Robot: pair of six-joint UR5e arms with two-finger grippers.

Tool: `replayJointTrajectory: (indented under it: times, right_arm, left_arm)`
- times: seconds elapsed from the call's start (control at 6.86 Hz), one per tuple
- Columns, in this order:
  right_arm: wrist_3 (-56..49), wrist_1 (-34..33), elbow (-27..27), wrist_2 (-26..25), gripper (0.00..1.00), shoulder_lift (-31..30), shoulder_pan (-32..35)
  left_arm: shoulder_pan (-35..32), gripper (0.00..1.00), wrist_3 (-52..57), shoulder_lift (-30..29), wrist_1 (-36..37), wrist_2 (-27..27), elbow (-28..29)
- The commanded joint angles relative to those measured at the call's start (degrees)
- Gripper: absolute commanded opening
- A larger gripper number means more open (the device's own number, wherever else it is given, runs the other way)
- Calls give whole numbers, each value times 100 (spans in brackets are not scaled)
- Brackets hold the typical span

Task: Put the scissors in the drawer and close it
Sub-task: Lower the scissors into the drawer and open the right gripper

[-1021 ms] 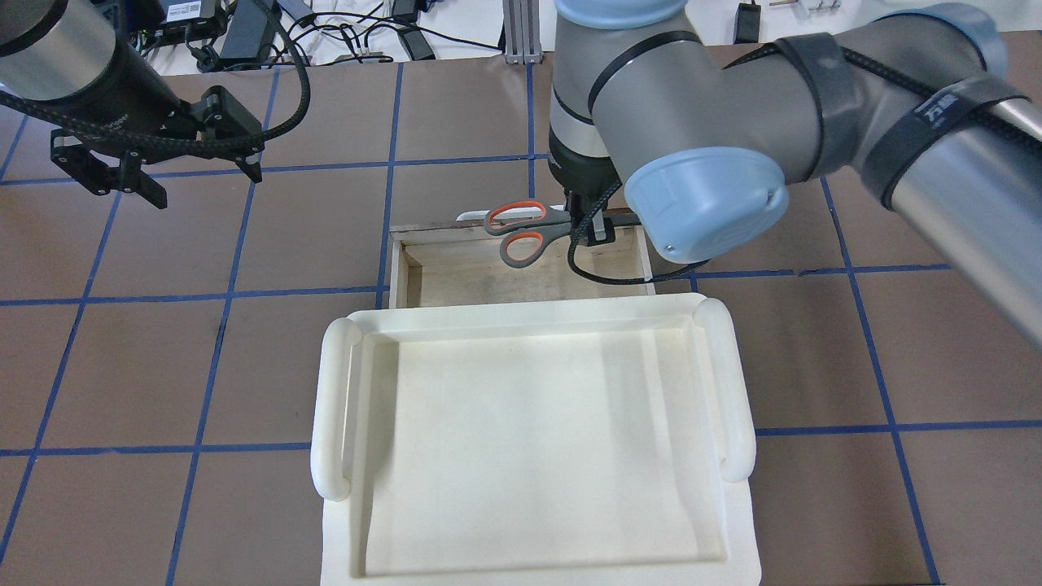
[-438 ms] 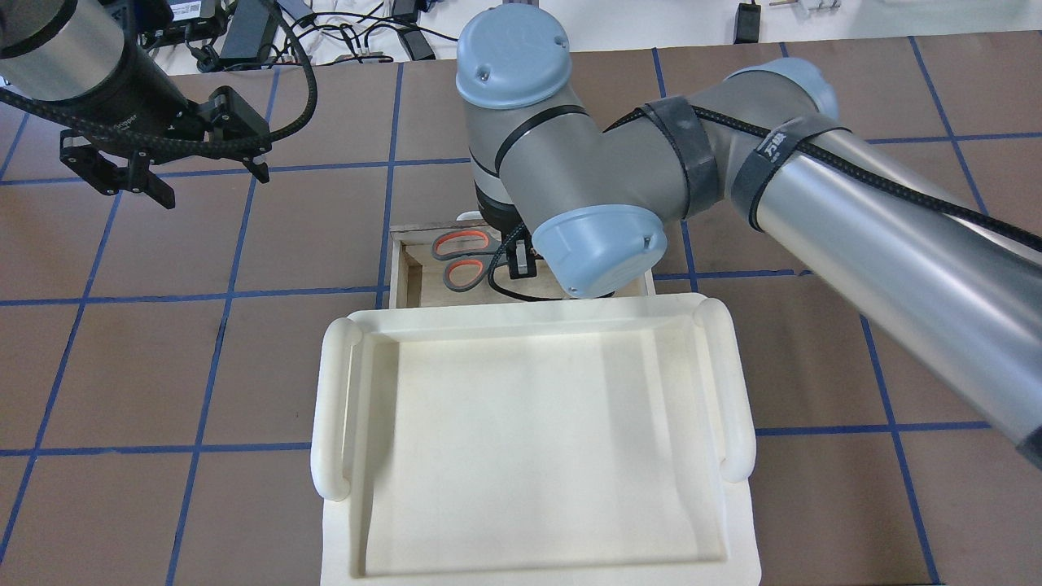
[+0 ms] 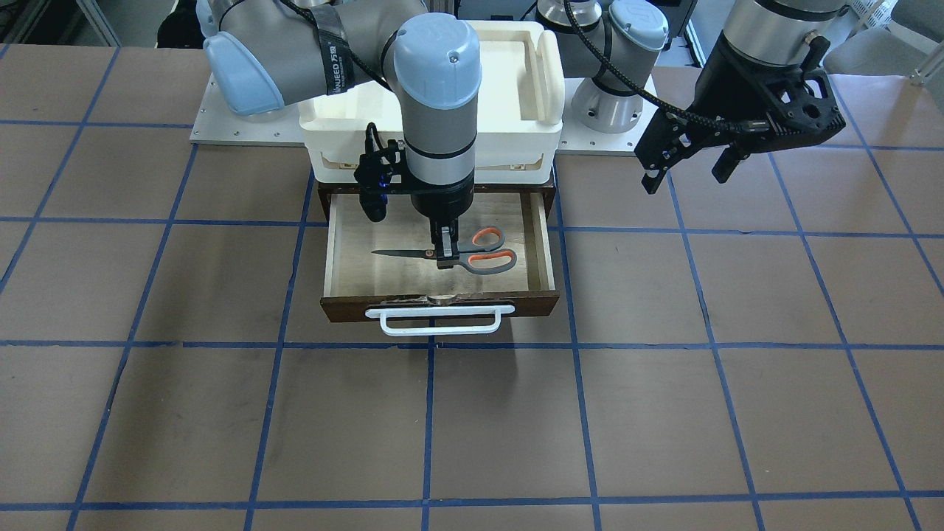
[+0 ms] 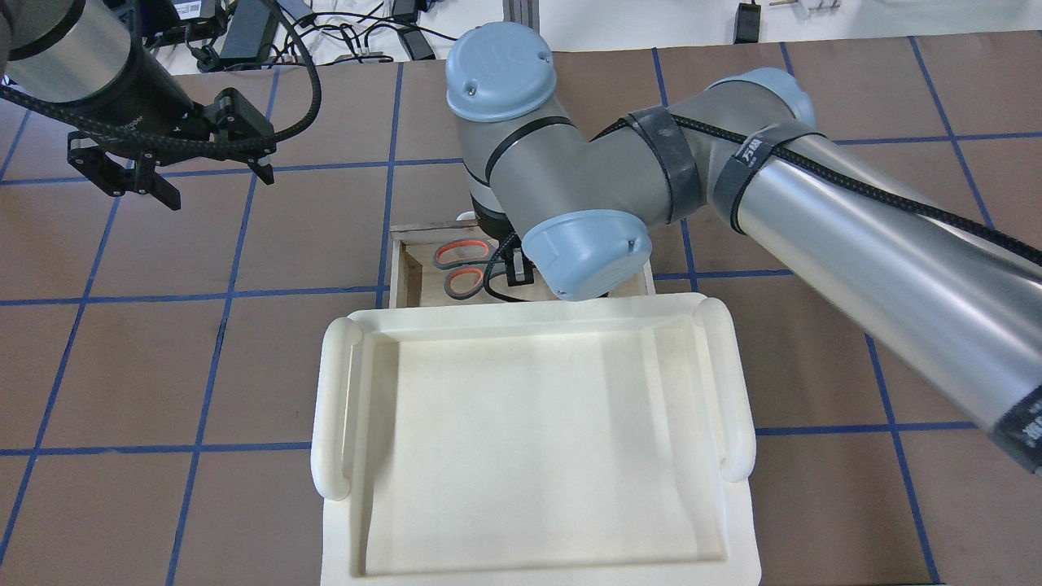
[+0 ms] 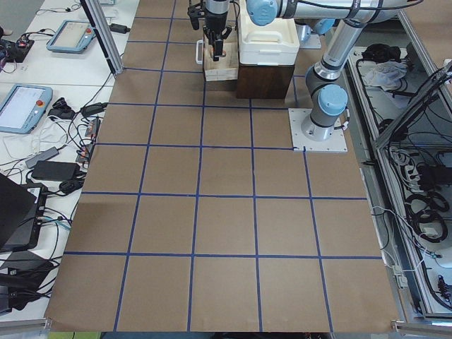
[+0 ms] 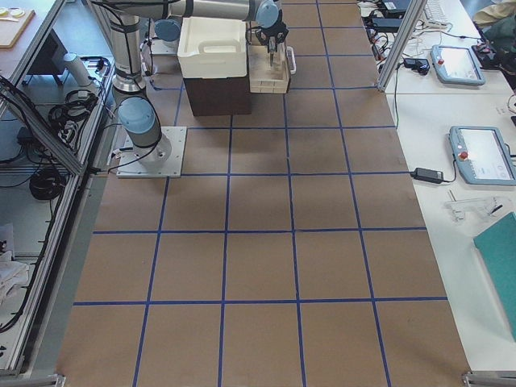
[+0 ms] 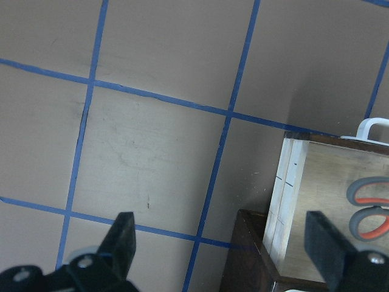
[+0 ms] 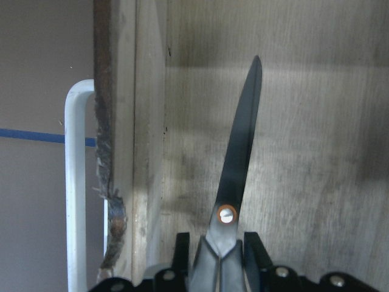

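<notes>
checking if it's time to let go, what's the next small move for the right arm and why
Probably open the right hand and release the scissors. It grips them near the pivot, lying level and low inside the walls of the open drawer, so a drop looks safe. Whether they touch the wood is unclear.

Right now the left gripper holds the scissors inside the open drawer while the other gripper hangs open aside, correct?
No: the right gripper holds the scissors inside the open drawer; the left gripper hangs open aside. The exterior front-facing view shows it.
</notes>
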Motion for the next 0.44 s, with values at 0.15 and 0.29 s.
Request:
replayJointTrajectory:
  times: [0.15,0.29]
  right_arm:
    - [-28,-60,-76,-43,77,-49,-20]
    - [-593,-43,-260,-95,72,-136,-159]
  left_arm:
    - [-14,100,-46,-1,-4,-17,-4]
    - [4,100,14,-45,-13,-78,-4]
